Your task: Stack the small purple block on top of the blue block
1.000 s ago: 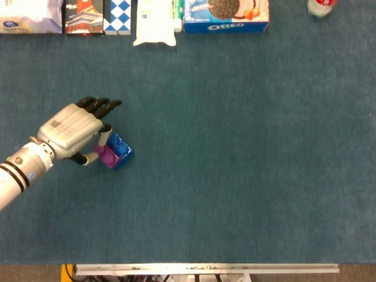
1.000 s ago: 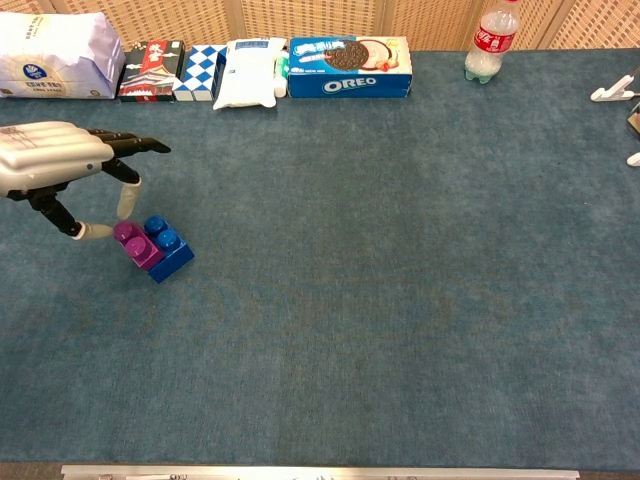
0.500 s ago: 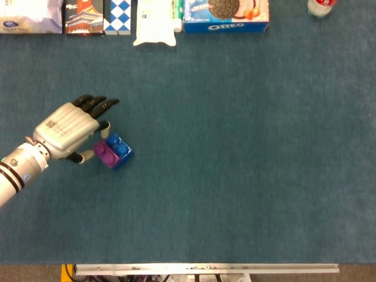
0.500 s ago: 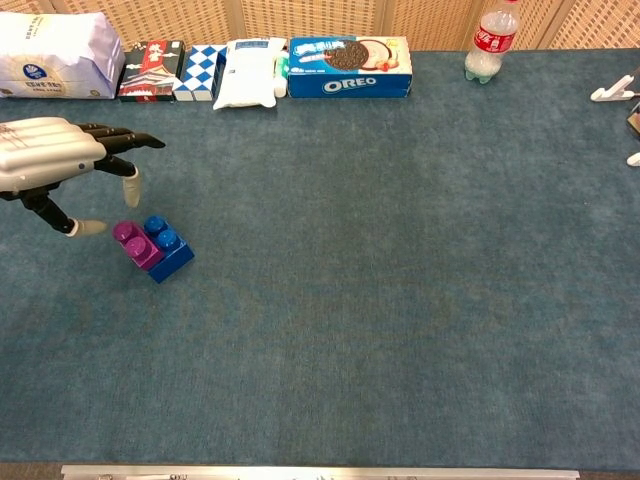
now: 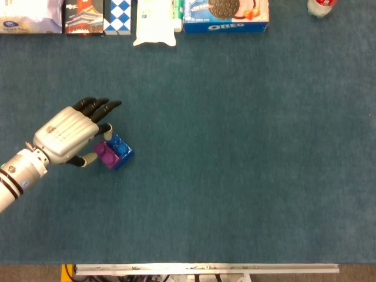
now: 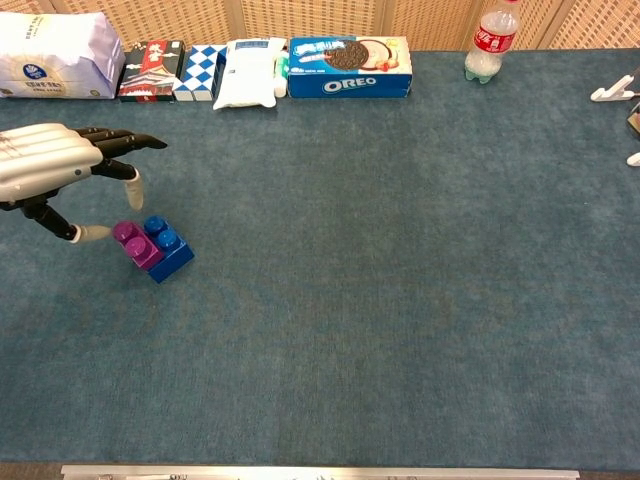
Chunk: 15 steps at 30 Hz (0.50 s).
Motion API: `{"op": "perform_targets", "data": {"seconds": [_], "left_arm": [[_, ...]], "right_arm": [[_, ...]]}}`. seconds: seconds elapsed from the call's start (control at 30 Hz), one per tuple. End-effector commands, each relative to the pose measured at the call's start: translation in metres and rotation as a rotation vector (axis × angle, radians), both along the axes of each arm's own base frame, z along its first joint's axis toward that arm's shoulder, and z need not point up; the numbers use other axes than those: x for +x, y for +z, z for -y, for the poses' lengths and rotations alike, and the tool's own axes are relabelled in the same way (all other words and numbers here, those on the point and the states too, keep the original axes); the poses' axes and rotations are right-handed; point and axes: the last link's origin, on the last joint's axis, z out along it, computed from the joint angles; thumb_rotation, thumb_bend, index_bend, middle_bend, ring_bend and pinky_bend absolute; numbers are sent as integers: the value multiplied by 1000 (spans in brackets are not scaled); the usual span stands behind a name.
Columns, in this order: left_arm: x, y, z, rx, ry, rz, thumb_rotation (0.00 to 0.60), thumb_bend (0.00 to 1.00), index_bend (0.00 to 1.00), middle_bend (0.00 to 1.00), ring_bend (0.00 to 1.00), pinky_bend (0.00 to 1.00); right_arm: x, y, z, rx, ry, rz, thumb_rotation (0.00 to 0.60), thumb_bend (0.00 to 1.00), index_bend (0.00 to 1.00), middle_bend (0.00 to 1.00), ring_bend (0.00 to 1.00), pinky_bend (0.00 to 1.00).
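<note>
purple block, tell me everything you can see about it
The purple block is a small, glossy, plastic-looking brick with round studs on top. It sits on the left half of the blue block, leaving the blue studs on the other side uncovered, and the pair lies on the teal mat at the left. The left hand hovers beside it with fingers spread; one pale fingertip is close to the block, but I cannot tell if it touches.

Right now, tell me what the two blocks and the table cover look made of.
Purple block and blue block: likely hard moulded plastic, with round studs, crisp edges and a slight sheen. Table cover: looks like teal felt or short-pile fabric, matte with a faintly mottled, fuzzy texture.
</note>
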Motion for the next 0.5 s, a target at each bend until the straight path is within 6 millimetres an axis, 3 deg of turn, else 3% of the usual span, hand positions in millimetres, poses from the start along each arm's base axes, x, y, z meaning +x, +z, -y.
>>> {"op": "perform_targets", "data": {"seconds": [0.03, 0.5], "left_arm": [[-5, -1, 6, 10, 5, 17, 600, 285, 385, 0, 0, 96], [-22, -7, 19, 58, 52, 102, 600, 285, 396, 0, 0, 96]], "right_arm": [[0, 0, 0, 0, 0, 0, 600, 550, 370, 324, 208, 156], [1, -2, 1, 9, 0, -4, 600, 550, 370, 324, 208, 156]]}}
